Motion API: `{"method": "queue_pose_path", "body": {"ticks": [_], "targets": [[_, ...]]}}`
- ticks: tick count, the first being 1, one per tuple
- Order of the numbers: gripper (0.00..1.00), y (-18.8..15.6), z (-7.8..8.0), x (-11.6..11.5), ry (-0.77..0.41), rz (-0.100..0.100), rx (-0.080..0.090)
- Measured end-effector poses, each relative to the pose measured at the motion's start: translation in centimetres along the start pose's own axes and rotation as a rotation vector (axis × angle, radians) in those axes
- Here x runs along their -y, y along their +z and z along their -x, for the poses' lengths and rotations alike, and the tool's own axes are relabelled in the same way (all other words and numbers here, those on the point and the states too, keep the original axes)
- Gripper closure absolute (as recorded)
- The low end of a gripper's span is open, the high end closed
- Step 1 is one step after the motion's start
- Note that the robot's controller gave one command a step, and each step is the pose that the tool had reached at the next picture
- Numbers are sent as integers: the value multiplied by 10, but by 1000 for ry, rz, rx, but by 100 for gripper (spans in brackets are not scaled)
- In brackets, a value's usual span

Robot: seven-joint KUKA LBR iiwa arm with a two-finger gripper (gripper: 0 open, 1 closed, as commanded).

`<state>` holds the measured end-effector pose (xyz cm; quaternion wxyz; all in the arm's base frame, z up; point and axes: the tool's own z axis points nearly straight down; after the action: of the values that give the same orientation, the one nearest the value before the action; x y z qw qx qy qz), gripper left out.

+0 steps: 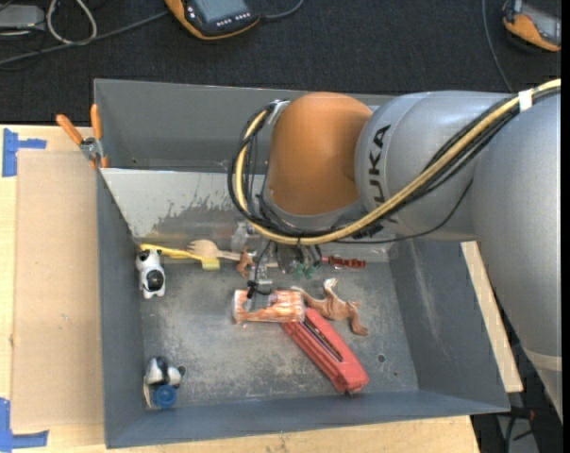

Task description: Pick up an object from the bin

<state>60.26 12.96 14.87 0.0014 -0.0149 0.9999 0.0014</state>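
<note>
My gripper (259, 276) hangs below the arm's orange cover in the middle of the bin. Its tip stands right above the left end of a flat orange-and-brown packet (274, 307) lying on the bin floor. A curved brown piece (344, 311) lies just right of the packet. A long red comb-like bar (326, 351) lies slanted below the packet, towards the front right. A wooden spoon beside a yellow brush-like item lies to the gripper's left.
A small white-and-black toy (151, 276) sits by the left wall. A blue-and-white thing (160, 381) lies in the front left corner. A thin red item (347, 262) lies under the arm at the right. The arm covers the right part of the back of the bin.
</note>
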Motion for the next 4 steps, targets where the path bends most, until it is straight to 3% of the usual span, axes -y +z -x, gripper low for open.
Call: {"method": "queue_pose_path", "body": {"ticks": [2,3,4], "targets": [[0,61,-7,50,106,-2,-8],[100,66,-9,66,149,0,-7],[100,66,-9,66,150,0,-7]]}}
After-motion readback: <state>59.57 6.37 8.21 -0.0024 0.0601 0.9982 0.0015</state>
